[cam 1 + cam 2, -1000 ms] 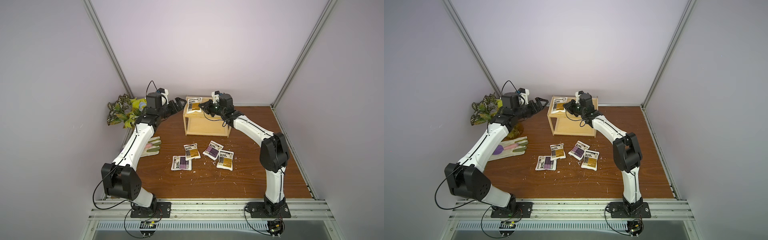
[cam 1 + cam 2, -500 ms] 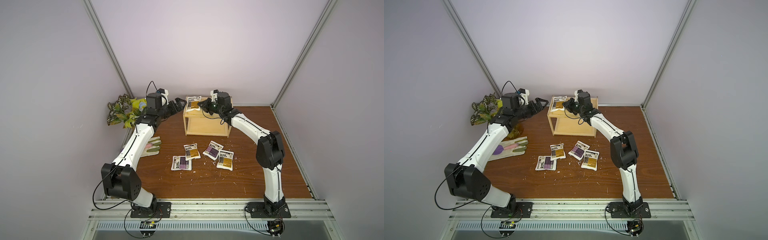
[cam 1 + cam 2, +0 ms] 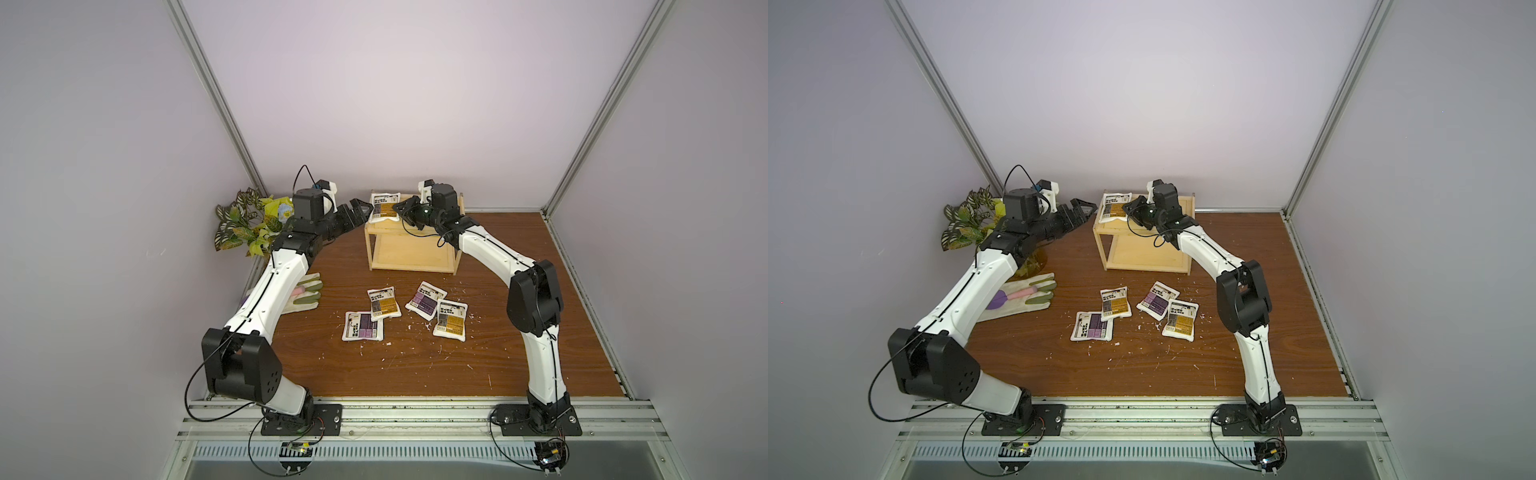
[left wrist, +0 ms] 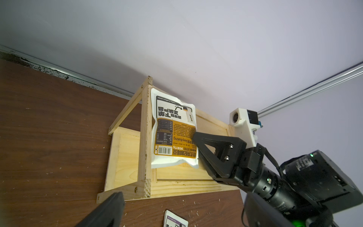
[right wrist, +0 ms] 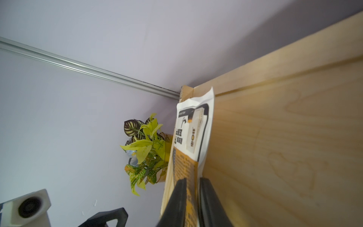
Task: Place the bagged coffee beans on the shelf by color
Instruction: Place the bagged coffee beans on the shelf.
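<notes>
I have the right hand (image 3: 397, 208) up at the top tier of the shelf (image 3: 411, 266), which stands at 12 o'clock on the table (image 3: 519, 365). A brown-labelled coffee bag (image 3: 383, 206) lies flat on that top tier, along the rail at its 9 o'clock end. In the right wrist view the two fingers (image 5: 180, 200) sit on either side of the bag's near edge. I cannot tell whether they are pinching it or standing just clear of it.

My left hand (image 3: 365, 211) hovers just off the shelf's 9 o'clock end, fingers spread and holding nothing.

Four more bags lie flat near the middle of the table, toward 6 o'clock from the shelf. A brown bag (image 3: 384, 303) overlaps a corner of a purple bag (image 3: 362, 326). Toward 3 o'clock from that pair, a second purple bag (image 3: 424, 299) touches a second brown bag (image 3: 451, 320).

A plant (image 3: 245, 224) sits at 10 o'clock and a glove (image 3: 305, 297) at 9 o'clock.
</notes>
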Action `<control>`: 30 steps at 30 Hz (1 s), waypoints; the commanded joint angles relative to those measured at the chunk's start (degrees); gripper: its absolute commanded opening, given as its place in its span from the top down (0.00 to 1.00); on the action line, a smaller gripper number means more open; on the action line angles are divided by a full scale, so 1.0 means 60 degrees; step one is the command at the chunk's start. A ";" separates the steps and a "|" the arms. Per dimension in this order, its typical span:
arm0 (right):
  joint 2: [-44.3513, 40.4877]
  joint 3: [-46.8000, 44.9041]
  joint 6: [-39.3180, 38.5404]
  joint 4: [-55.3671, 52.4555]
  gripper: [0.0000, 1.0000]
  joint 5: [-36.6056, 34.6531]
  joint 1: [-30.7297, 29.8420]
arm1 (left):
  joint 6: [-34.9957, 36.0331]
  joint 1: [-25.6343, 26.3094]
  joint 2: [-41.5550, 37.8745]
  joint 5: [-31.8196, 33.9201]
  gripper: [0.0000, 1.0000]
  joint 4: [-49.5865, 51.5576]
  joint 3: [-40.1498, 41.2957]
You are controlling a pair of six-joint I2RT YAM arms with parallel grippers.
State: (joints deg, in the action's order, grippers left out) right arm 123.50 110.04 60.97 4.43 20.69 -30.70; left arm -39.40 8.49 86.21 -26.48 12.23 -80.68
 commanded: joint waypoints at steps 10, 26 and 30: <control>-0.0791 -0.0021 -0.0521 -0.0308 0.34 -0.0281 -0.0168 | 0.0222 -0.0140 -0.0263 0.0057 0.00 -0.0127 0.0088; -0.2183 -0.1374 -0.1021 -0.0661 0.26 -0.0811 -0.0228 | 0.0310 -0.0141 -0.0321 0.0025 0.00 0.0012 0.0059; -0.2808 -0.1940 -0.1035 -0.0478 0.26 -0.0794 -0.0248 | 0.0367 -0.0136 -0.0392 0.0005 0.00 0.0105 0.0027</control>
State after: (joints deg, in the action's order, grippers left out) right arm 111.20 98.94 56.23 -0.40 16.69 -31.70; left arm -38.72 8.47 85.71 -26.50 12.29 -80.64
